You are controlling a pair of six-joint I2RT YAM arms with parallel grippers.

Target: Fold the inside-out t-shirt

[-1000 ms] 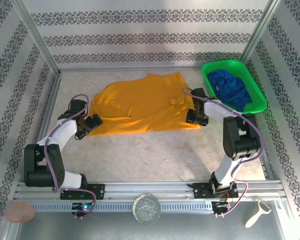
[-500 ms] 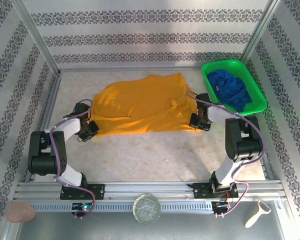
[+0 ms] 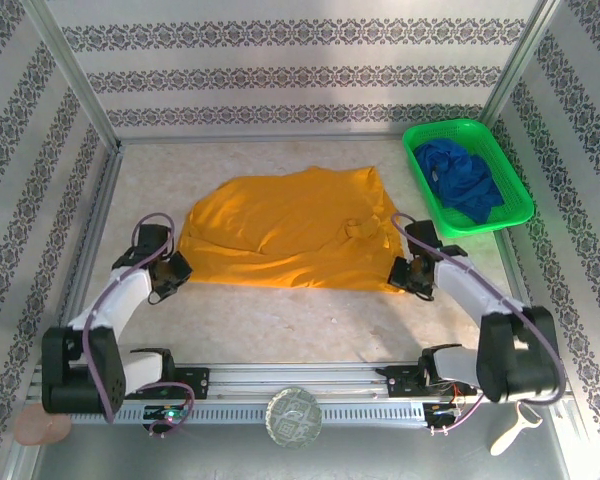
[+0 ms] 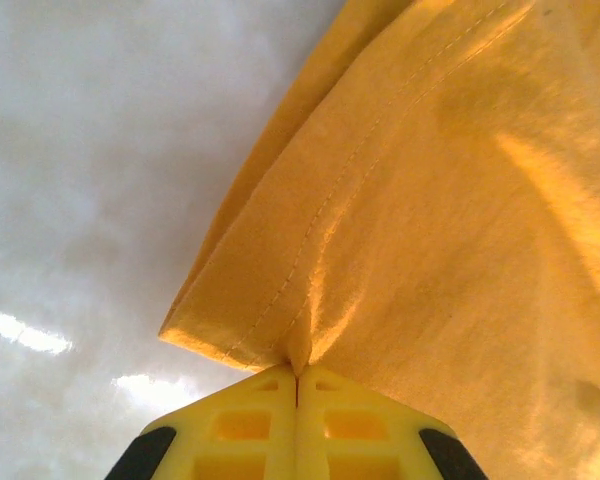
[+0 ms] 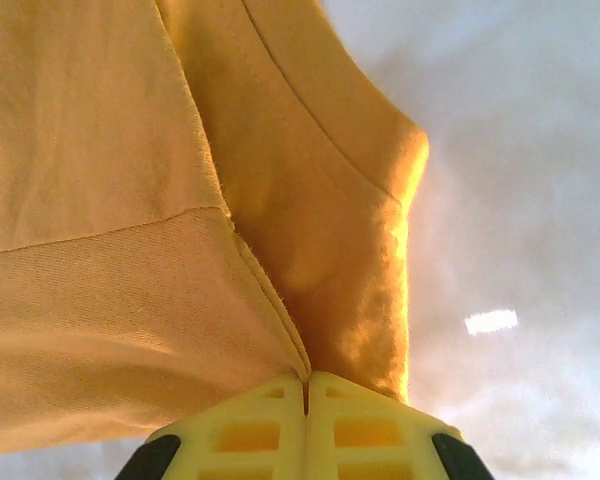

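The inside-out t-shirt (image 3: 285, 228) is mustard yellow and lies spread across the middle of the table, a small knot of cloth near its right side. My left gripper (image 3: 176, 268) is shut on the shirt's near left corner, where the stitched hem (image 4: 310, 250) bunches into the closed yellow jaws (image 4: 297, 375). My right gripper (image 3: 404, 272) is shut on the near right corner; a seam (image 5: 260, 270) and a folded edge of the t-shirt (image 5: 360, 200) run into its closed jaws (image 5: 306, 380).
A green basket (image 3: 416, 165) holding a dark blue garment (image 3: 462, 180) stands at the back right. Aluminium frame rails edge the table. Beyond the front rail lie a glass lid (image 3: 294, 416), a peeler (image 3: 515, 427) and a pinkish object (image 3: 42, 426).
Both grippers closed on the shirt's near corners and pulled them toward the front of the table. The shirt slid nearer and its front edge stretched out between them.
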